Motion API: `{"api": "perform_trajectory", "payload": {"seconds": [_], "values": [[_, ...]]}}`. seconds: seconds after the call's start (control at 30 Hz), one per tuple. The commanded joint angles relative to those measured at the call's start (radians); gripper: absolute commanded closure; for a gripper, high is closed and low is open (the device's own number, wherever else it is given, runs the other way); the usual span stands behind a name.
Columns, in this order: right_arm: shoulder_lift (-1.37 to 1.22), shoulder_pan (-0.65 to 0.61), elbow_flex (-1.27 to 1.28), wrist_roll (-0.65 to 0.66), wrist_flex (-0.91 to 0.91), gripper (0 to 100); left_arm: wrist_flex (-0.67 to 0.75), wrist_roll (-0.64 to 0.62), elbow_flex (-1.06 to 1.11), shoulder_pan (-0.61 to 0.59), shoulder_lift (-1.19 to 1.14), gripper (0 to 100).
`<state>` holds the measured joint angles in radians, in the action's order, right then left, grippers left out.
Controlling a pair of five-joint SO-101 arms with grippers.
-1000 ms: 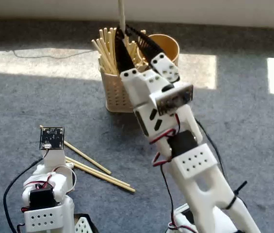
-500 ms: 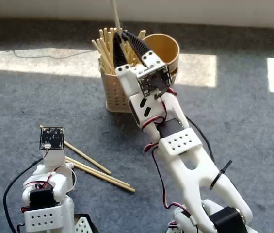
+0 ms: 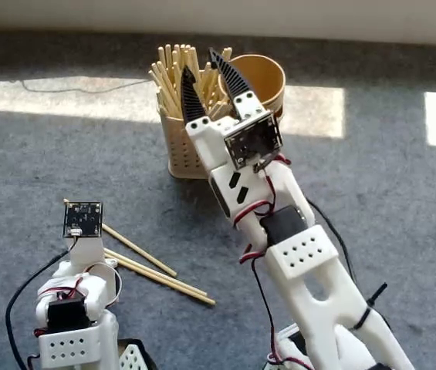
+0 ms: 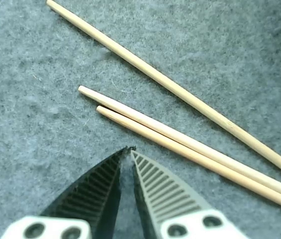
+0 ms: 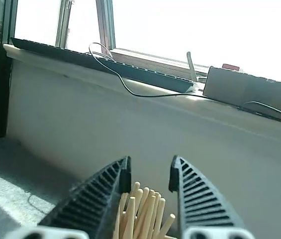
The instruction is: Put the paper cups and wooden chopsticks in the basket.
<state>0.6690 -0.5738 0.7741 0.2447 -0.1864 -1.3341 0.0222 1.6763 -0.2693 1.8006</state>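
Right hand (image 3: 200, 60): I am holding it parted, empty, above the basket (image 3: 180, 150) of chopsticks (image 3: 173, 77). Left hand (image 4: 131, 148): I am holding it pinched together, empty, near three loose chopsticks (image 4: 180, 139).

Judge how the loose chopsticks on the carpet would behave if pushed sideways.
The chopsticks look round and slim, so they would likely roll, though the fuzzy carpet may damp that. Straight wood: probably stiff and light.

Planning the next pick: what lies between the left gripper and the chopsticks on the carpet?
Bare grey carpet, in the left wrist view: nothing sits between the left gripper and the nearest of the three loose chopsticks.
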Motion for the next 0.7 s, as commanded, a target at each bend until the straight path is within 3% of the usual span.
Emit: {"api": "perform_trajectory", "payload": {"seconds": [0.0, 0.17, 0.4, 0.67], "values": [[0.145, -0.01, -0.002, -0.012, 0.217, 86.1, 0.002, 0.005, 0.021, -0.007, -0.013, 100], [0.259, -0.005, 0.093, -0.012, 0.363, 86.1, 0.002, 0.005, 0.021, -0.007, -0.013, 100], [0.426, -0.005, 0.297, -0.012, 0.361, 99.5, 0.002, 0.005, 0.021, -0.007, -0.013, 100], [0.596, -0.004, 0.535, -0.012, 0.363, 99.2, 0.002, 0.005, 0.021, -0.007, -0.013, 100]]}}
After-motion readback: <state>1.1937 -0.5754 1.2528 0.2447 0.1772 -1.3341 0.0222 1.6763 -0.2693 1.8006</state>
